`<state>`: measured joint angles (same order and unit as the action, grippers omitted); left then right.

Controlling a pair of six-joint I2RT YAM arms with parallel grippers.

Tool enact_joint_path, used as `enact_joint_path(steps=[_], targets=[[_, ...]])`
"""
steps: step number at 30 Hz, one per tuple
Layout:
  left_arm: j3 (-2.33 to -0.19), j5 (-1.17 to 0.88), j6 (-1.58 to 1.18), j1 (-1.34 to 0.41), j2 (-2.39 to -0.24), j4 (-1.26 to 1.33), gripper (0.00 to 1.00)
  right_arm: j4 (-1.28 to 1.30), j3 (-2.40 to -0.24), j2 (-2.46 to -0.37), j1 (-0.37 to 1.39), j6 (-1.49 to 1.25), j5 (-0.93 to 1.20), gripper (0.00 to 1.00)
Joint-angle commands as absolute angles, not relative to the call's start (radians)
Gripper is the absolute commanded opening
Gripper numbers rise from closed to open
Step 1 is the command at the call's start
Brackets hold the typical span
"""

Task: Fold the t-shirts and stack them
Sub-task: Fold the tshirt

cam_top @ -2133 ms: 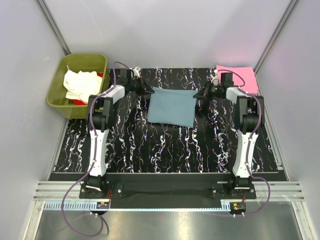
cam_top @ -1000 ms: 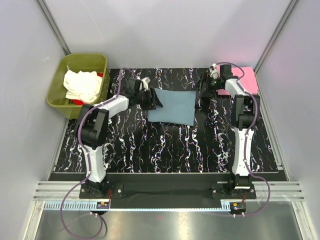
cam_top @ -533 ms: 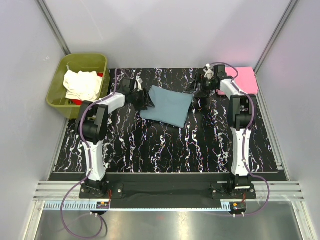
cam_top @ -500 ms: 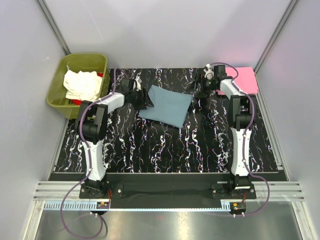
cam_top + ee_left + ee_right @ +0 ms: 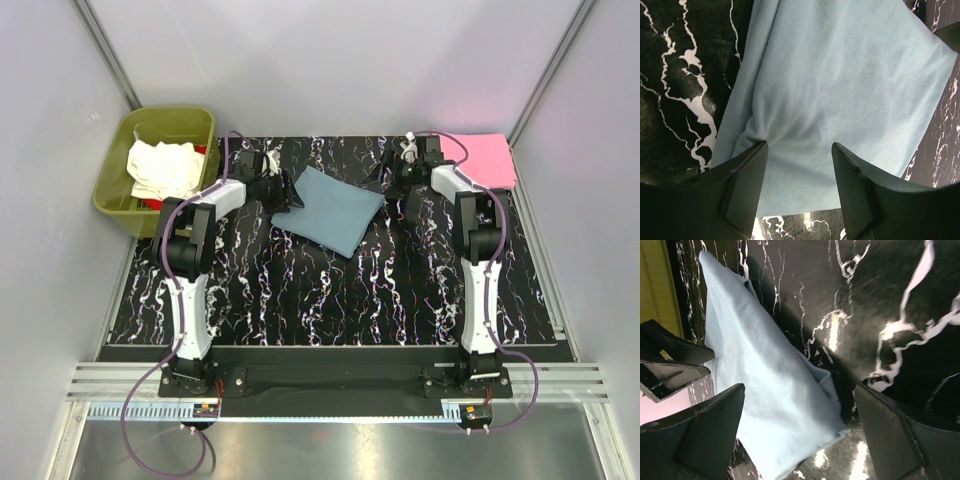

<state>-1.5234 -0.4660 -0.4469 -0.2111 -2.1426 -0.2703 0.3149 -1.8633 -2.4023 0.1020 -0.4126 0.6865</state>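
- The blue-grey t-shirt (image 5: pixel 330 208) lies folded into a flat panel in the far middle of the worktop (image 5: pixel 300 290). It sits askew, with one corner pointing toward the arms, and I judge it needs squaring before it goes on a pile.
- The left claw (image 5: pixel 283 192) sits at the shirt's left edge. In the left wrist view its fingers (image 5: pixel 745 185) are spread wide with cloth lying across the gap, and nothing is pinched. A small pucker by one finger suggests that finger presses on the fabric, probably to nudge or pin it.
- The right claw (image 5: pixel 398 185) is low at the shirt's right corner. In its own wrist view the jaws gape wide and the cloth's corner lies just below them, ungripped. The two claws bracket the shirt from both sides, a sensible stance for a two-handed lift or slide.
- The pink t-shirt (image 5: pixel 487 160) lies folded flat at the far right corner, apart from the blue-grey one. It looks like the base of the stack.
- The cream-white t-shirt (image 5: pixel 165 168) is crumpled in the olive-green tub (image 5: pixel 110 195) at the far left, with a sliver of the red t-shirt (image 5: pixel 203 150) beside it. Both remain to be folded.
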Motion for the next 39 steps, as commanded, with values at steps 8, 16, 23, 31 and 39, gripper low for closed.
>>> enact_joint_path(steps=[8,16,23,31,39], targets=[[-1.542,-0.463,-0.41,-0.204,-2.191,-0.305,0.61,0.229,-1.654,-2.364,0.137,-0.532,0.506,1.0],[-1.552,-0.48,-0.406,-0.198,-2.192,-0.308,0.61,0.284,-1.673,-2.399,0.133,-0.459,0.598,1.0],[-1.554,-0.489,-0.41,-0.192,-2.201,-0.299,0.61,0.452,-1.749,-2.434,0.103,-0.341,0.718,1.0],[-1.555,-0.495,-0.413,-0.192,-2.207,-0.293,0.61,0.494,-1.789,-2.454,0.091,-0.31,0.744,0.97],[-1.546,-0.503,-0.416,-0.19,-2.209,-0.281,0.61,0.439,-1.815,-2.483,0.092,-0.365,0.732,0.99]])
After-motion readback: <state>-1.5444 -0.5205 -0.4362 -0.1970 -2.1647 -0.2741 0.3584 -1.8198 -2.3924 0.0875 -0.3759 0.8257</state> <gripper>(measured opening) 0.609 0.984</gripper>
